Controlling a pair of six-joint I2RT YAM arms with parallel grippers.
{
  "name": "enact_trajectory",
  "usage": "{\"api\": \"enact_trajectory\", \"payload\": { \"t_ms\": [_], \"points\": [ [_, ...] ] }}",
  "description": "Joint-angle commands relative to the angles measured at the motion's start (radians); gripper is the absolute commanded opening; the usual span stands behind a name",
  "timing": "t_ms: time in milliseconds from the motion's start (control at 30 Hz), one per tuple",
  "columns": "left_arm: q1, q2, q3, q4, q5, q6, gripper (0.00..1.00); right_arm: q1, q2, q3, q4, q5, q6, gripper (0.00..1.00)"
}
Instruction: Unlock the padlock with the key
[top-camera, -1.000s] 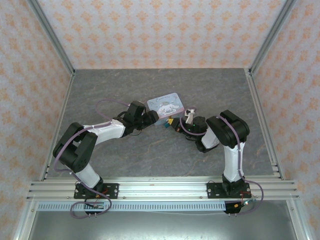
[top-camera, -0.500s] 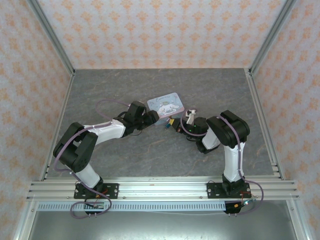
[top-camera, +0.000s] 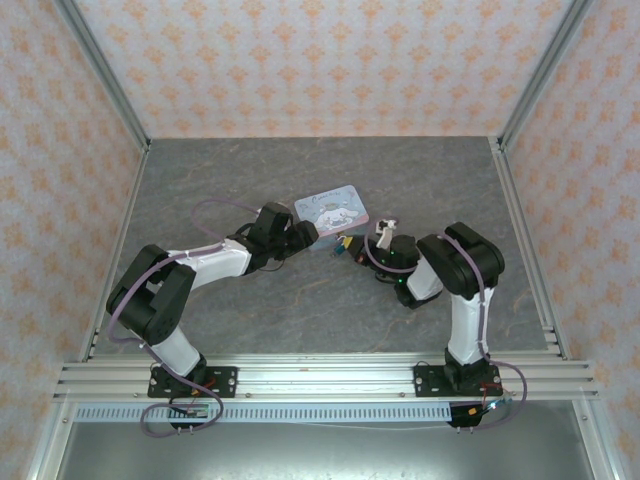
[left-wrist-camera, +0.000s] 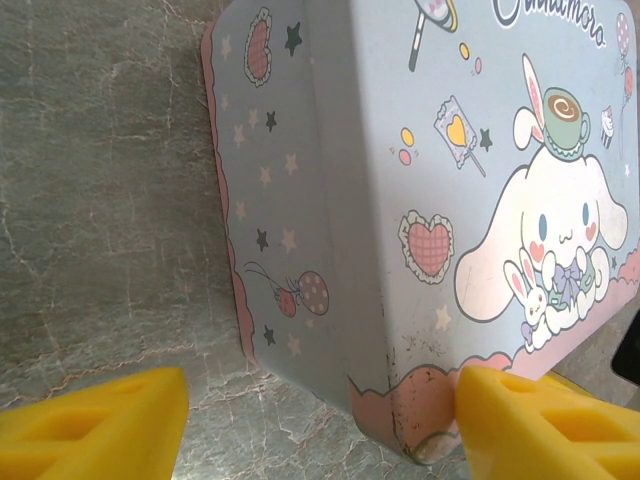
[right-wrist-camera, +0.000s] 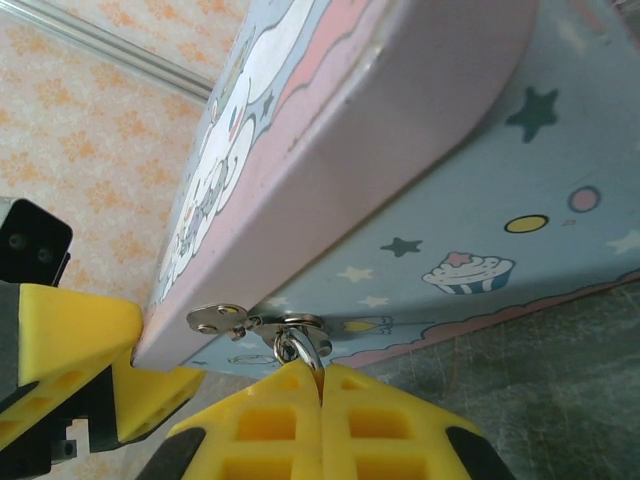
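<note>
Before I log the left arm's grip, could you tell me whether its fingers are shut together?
No, the yellow fingers of the left gripper stand wide apart, with a corner of the tin between them.

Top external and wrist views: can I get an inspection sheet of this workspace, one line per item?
surface: grey marbled table, with the cartoon tin lying on it.
job's things: key cannot be made out; a small blue padlock hangs by its silver loop from the tin's latch.
clutter: nothing seen.
grippers: left gripper open, straddling the tin's corner; right gripper shut, tips at the loop.
cables: lilac cable arcs over the left arm; another runs along the right arm.
surroundings: orange patterned walls, aluminium rails.
</note>
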Motion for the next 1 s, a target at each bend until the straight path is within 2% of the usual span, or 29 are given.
{"api": "enact_trajectory", "payload": {
  "t_ms": [0,267,433,567,667,867,967],
  "points": [
    [-0.021,0.038,-0.046,-0.134,-0.009,0.008,0.71,-0.010,-0.043,-0.001,0.038,0.064,0.037,0.00],
    [-0.021,0.014,-0.050,-0.139,-0.012,0.010,0.72,-0.011,-0.079,-0.026,0.027,0.156,0.079,0.00],
    [-0.021,-0.039,-0.029,-0.177,-0.026,0.032,0.80,-0.015,-0.158,-0.065,-0.057,0.150,0.044,0.00],
    [-0.021,-0.101,-0.014,-0.212,-0.069,0.064,0.91,-0.017,-0.323,-0.115,-0.248,0.172,-0.011,0.00],
    [-0.021,-0.154,-0.023,-0.213,-0.106,0.074,0.99,-0.016,-0.498,-0.130,-0.468,0.167,-0.073,0.00],
    [-0.021,-0.270,-0.076,-0.191,-0.179,0.121,1.00,0.000,-0.853,-0.062,-1.086,0.142,-0.224,0.00],
    [-0.022,-0.336,-0.122,-0.165,-0.202,0.145,1.00,0.002,-0.951,-0.043,-1.298,0.098,-0.246,0.00]
  ]
}}
